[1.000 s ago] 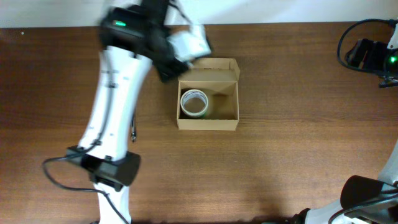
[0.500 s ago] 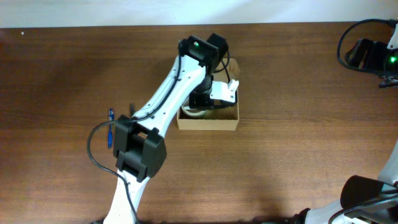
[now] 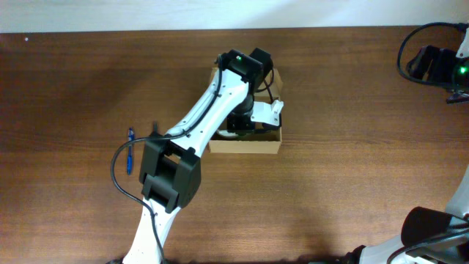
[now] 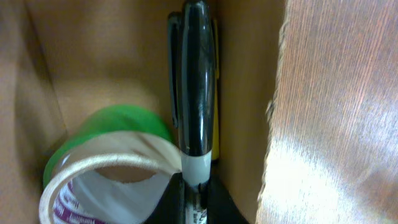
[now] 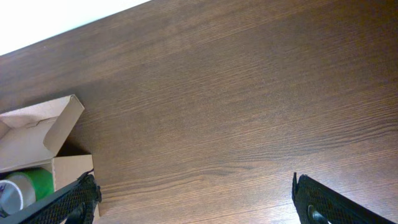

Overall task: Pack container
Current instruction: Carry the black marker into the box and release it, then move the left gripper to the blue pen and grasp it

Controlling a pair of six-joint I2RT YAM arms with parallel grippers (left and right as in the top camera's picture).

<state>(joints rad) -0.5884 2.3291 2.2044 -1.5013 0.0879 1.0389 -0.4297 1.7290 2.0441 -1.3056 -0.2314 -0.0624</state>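
**Obscured areas.** In the overhead view the left arm [image 3: 198, 121] crosses the container [image 3: 245, 146] and covers most of its opening and its lid flap; only the near wall and the right-hand corner show. The left pincer [image 4: 196, 200] is cut off at the lower edge of its own wrist view, where two dark fingers flank the tail of a black marker [image 4: 198, 93]. It cannot be determined whether the fingers clamp the marker or merely stand beside it. The marker's pocket clip runs along one side of it, with a yellow sliver on the other side; the sliver cannot be identified further. The right pincer [image 5: 199, 202] shows only its two fingertips at the frame corners, set wide apart with bare desk [image 5: 249, 93] between them.

**Container position and orientation.** The container sits on the desk slightly above centre in the overhead view. Its opening faces up. Its long axis runs left to right in that view, with the lid flap [image 5: 37, 127] raised on the far long side.

**Contents.** There is one tape roll [image 4: 106, 180], green outside with a pale edge [image 4: 118, 127]. The marker lies along one wall beside it.

**Outside.** A blue pen [image 3: 130, 150] lies on the desk, well apart from the container.
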